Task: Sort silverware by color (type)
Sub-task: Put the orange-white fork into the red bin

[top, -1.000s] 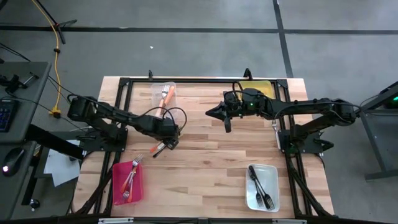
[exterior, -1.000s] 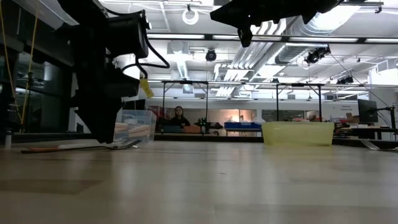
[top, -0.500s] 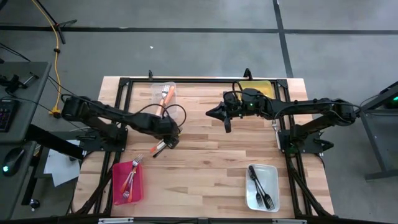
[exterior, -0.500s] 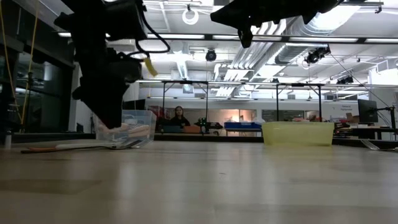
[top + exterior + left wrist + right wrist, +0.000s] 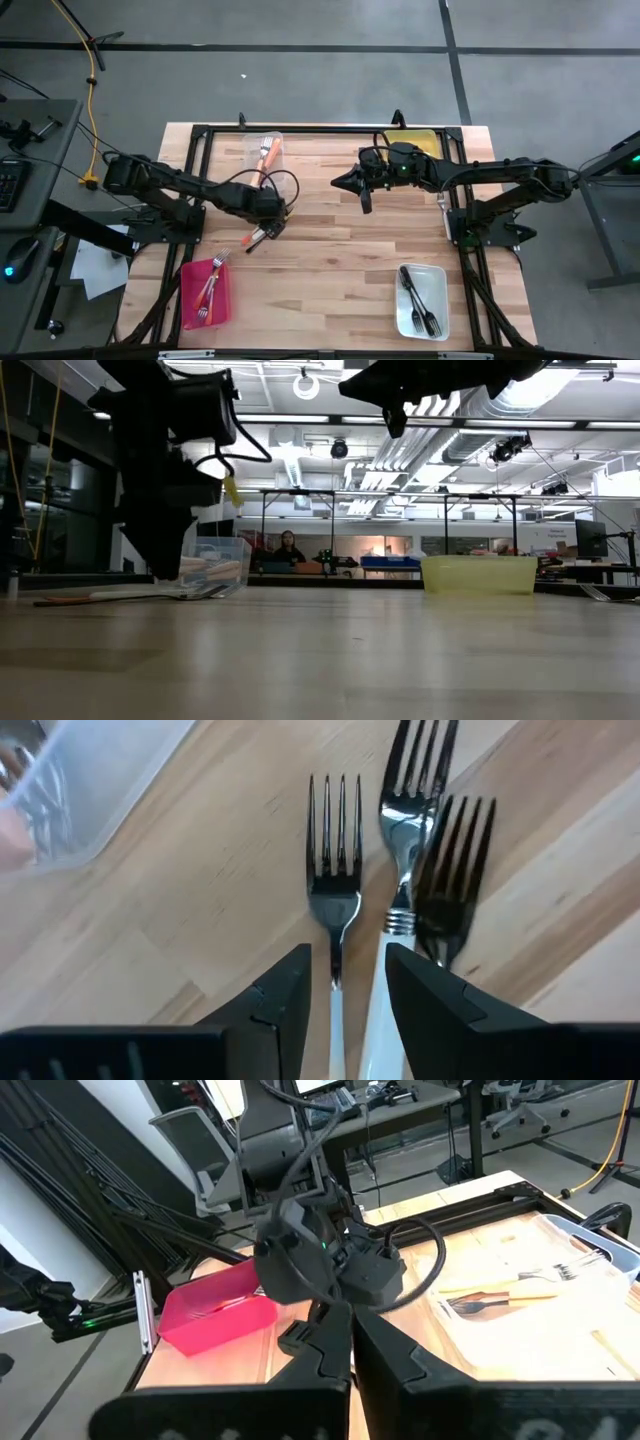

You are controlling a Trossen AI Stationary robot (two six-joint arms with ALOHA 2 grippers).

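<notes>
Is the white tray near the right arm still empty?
No, the white tray already holds a few dark forks.
</notes>
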